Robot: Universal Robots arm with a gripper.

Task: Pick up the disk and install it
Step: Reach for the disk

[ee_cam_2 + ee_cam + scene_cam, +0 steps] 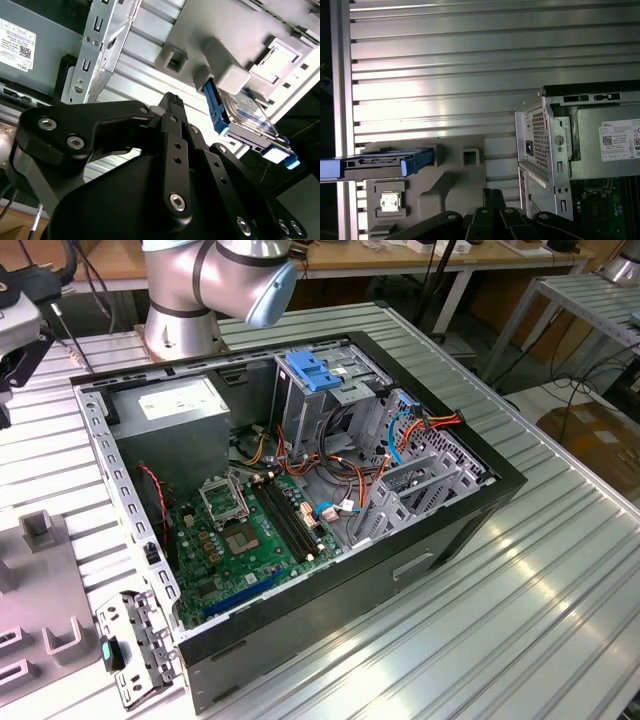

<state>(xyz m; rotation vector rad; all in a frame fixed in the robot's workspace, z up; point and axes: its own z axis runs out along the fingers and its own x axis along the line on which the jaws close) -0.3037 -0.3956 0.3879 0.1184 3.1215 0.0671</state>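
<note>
The disk stands on edge in a grey holder on the ribbed table, its label and blue side bracket showing in the second wrist view. In the first wrist view I see the disk edge-on as a thin dark slab with a blue bracket, set in the same grey holder. My gripper hangs above the table between the holder and the computer case, apart from the disk. Its black fingers sit together with nothing between them.
The open computer case lies on the ribbed metal table, with a grey power-supply box, a motherboard, loose cables and a metal cage topped by a blue latch. The arm's base stands behind the case.
</note>
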